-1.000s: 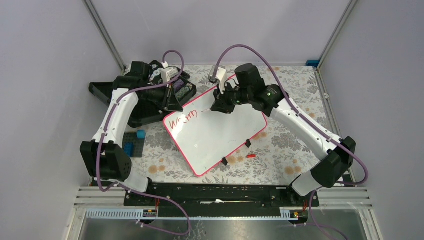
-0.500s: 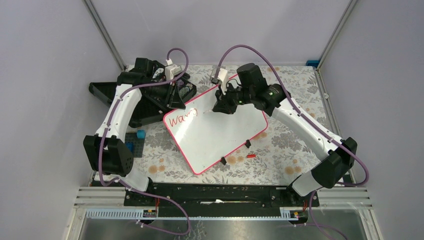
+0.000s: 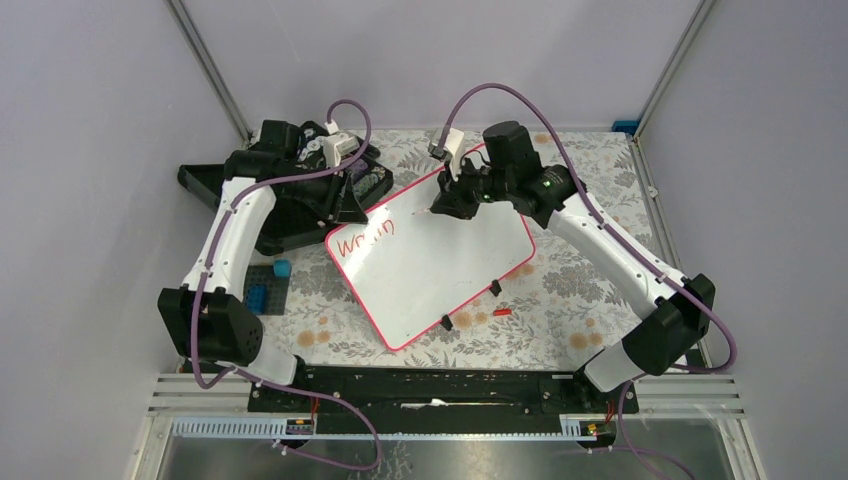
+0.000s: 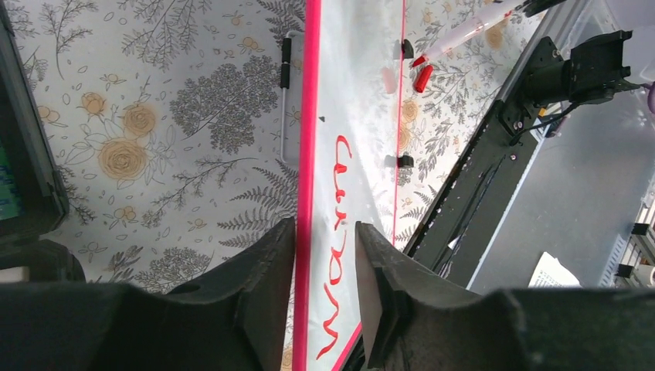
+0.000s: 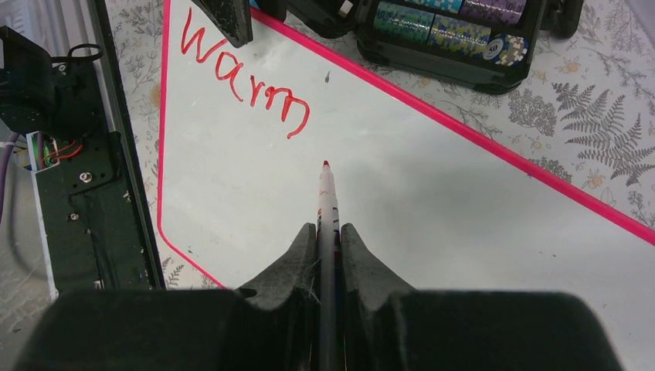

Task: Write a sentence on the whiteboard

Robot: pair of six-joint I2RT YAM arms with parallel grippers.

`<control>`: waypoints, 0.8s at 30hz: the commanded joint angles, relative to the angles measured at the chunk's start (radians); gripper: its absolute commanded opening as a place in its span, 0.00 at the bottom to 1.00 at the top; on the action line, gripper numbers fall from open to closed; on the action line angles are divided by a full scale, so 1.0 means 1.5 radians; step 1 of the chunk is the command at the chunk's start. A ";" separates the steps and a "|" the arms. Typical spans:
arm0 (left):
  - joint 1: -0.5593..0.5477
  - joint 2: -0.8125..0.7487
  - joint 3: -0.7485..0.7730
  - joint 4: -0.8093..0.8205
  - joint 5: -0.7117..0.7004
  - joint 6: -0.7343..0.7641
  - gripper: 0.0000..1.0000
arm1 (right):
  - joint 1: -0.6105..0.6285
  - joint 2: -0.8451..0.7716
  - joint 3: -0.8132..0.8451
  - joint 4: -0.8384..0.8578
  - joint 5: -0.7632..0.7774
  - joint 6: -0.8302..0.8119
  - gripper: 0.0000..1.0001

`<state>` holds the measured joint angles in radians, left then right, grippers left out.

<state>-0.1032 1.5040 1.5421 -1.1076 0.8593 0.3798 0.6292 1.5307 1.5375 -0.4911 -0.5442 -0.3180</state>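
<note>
The whiteboard [image 3: 440, 265] lies slanted on the flowered table, with a pink-red rim. Only the red word "Warm" [image 3: 365, 238] stands on it, near its far left corner; the word also shows in the right wrist view [image 5: 247, 81]. My left gripper [image 3: 343, 205] straddles that corner [image 4: 326, 224], one finger against the rim and the other on the board's face. My right gripper [image 3: 447, 203] is shut on a white red-tipped marker [image 5: 327, 201]. The marker's tip is at the board just past the final "m".
An open black case of poker chips [image 3: 300, 200] lies left of the board, under the left arm. Blue blocks [image 3: 268, 290] sit by the near left. A red marker cap [image 3: 502, 312] lies off the board's right corner, near two black clips [image 3: 496, 287].
The right gripper with the marker has moved a little right and farther back, away from the finished word "Warm". The left arm has shifted slightly but stays at the board's corner.
</note>
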 commanded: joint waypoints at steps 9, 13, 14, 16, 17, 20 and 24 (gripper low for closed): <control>0.006 -0.004 -0.003 0.015 0.011 -0.003 0.36 | 0.007 0.023 0.005 0.064 -0.008 -0.004 0.00; 0.007 -0.003 -0.005 0.015 0.010 -0.003 0.29 | 0.011 0.028 0.006 0.080 -0.004 0.000 0.00; 0.007 -0.001 -0.005 0.015 0.011 -0.003 0.27 | 0.012 0.029 0.005 0.083 -0.004 0.001 0.00; 0.006 0.000 -0.007 0.015 0.012 -0.002 0.24 | 0.016 0.033 0.009 0.083 -0.003 0.002 0.00; 0.006 0.000 -0.007 0.015 0.012 -0.002 0.22 | 0.018 0.036 0.012 0.083 -0.003 0.003 0.00; 0.006 0.002 -0.006 0.015 0.014 -0.002 0.16 | 0.023 0.042 0.016 0.081 -0.001 0.006 0.00; 0.006 0.003 -0.006 0.015 0.015 -0.002 0.14 | 0.027 0.047 0.019 0.082 0.007 0.003 0.00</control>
<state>-0.0959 1.5074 1.5360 -1.0973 0.8593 0.3695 0.6559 1.5913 1.5375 -0.4057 -0.5404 -0.3157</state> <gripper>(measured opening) 0.147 0.169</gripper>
